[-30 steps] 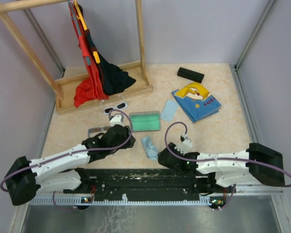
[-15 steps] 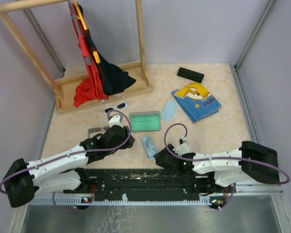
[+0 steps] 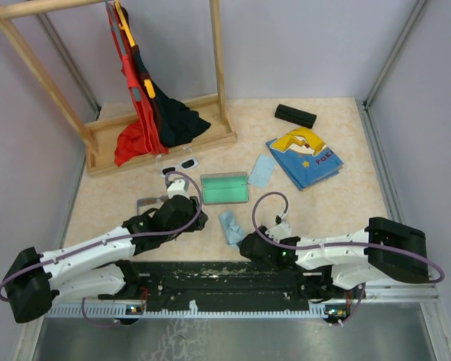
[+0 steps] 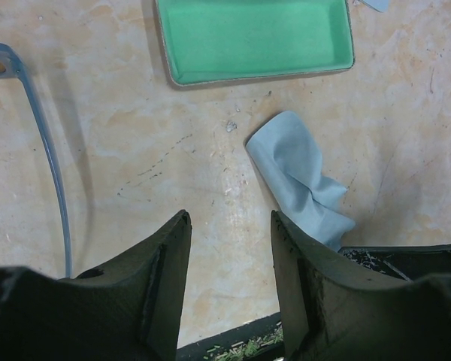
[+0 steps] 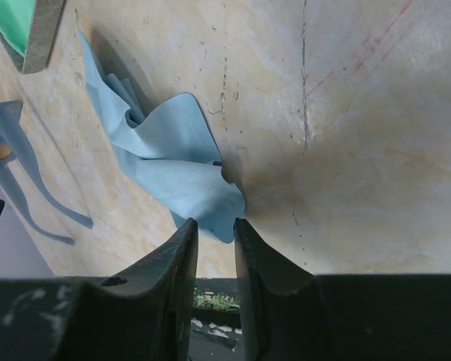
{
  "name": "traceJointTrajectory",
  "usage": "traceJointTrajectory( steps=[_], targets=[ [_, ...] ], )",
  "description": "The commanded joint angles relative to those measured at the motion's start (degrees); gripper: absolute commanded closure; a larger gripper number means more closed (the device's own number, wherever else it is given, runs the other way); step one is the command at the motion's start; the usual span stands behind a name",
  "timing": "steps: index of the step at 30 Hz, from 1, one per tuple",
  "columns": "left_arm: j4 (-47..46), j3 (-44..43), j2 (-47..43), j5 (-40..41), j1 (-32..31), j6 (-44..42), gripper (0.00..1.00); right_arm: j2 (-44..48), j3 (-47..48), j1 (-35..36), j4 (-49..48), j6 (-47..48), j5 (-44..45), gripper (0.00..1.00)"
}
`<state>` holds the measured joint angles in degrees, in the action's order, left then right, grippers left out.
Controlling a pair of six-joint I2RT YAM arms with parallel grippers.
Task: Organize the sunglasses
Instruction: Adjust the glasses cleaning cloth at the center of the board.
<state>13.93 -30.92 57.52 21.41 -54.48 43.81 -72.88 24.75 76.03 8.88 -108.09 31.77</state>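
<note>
Low over the tabletop, right hand sits narrow around a corner of the blue cloth, gripped or not I cannot tell; left hand hovers apart, empty.

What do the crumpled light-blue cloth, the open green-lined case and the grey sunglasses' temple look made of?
Crumpled light-blue cloth: thin, matte soft fabric, perhaps microfibre; it lies in loose folds. Open green-lined case: lining looks like matte felt or flocking, no shine; its grey rim is unclear. Grey sunglasses: the temple is smooth, translucent blue-grey, so probably plastic rather than metal.
</note>
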Motion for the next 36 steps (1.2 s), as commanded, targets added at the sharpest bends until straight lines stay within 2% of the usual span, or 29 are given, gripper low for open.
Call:
traceJointTrajectory(
  steps=[1,7,8,12,15,20,25,30,36],
  targets=[
    [0.1,0.6,-0.8,0.5,0.3,0.4,0.48,-0.1,-0.4,0.8,-1.3,-0.3,0.6,0.77],
    [0.3,0.9,-0.9,0.5,0.3,0.5,0.48,2.4,-1.0,0.8,0.2,1.5,2.4,0.99],
    [0.3,0.9,-0.8,0.6,0.3,0.6,0.48,3.1,-1.0,0.8,0.9,2.1,2.9,1.0],
    [0.2,0.8,-0.6,0.6,0.4,0.6,0.49,7.0,-1.7,0.4,3.1,7.2,4.7,1.0],
    [0.0,0.7,-0.1,0.6,0.5,0.1,0.49,10.7,-2.9,-1.1,3.6,15.1,4.9,1.0],
    [-0.5,0.2,0.8,-0.3,1.0,-1.1,0.48,18.1,-4.6,-8.6,6.6,29.8,1.6,1.0],
    [-1.7,0.1,1.3,-1.8,1.7,-2.0,0.46,28.2,-5.4,-15.5,12.2,39.7,1.0,1.0],
    [-2.9,0.0,2.2,-3.2,2.0,-2.5,0.45,37.4,-4.5,-21.2,8.6,51.7,-4.4,1.0],
    [-5.3,0.3,2.0,-6.4,2.1,-4.5,0.46,37.7,0.7,-22.1,7.7,57.2,-9.2,1.0]
  ],
)
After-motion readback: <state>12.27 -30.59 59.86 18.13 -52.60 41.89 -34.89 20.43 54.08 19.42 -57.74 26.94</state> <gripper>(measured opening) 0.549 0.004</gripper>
